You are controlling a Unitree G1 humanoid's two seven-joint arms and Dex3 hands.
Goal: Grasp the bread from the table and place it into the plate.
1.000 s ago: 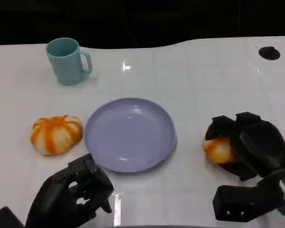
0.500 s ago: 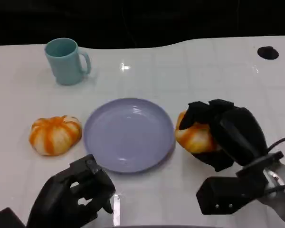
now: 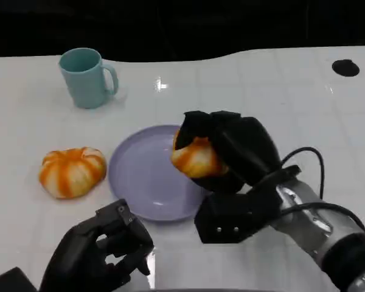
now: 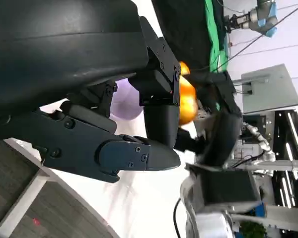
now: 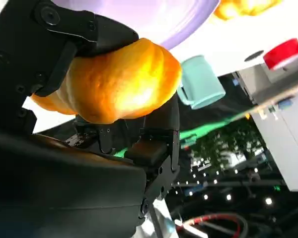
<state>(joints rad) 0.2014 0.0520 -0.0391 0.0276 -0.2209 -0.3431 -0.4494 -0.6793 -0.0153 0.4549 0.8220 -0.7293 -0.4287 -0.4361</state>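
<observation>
My right hand (image 3: 238,151) grips an orange, white-striped bread (image 3: 196,159) and holds it over the right part of the lavender plate (image 3: 140,176). In the right wrist view the bread (image 5: 119,82) sits between the black fingers, with the plate's rim (image 5: 154,15) behind it. A second striped bread (image 3: 72,171) lies on the table left of the plate. My left hand (image 3: 100,255) hovers near the front edge, in front of the plate, holding nothing, fingers loosely bent. The left wrist view shows the held bread (image 4: 187,99) beyond my left hand's fingers (image 4: 139,153).
A teal mug (image 3: 88,78) stands at the back left, handle to the right. Two dark round holes (image 3: 345,67) sit in the white tabletop at the far right and far left edges. The table's dark back edge runs behind the mug.
My right hand has carried the bread leftward from the table right of the plate to above the plate's right part. The left hand has stayed in place.
</observation>
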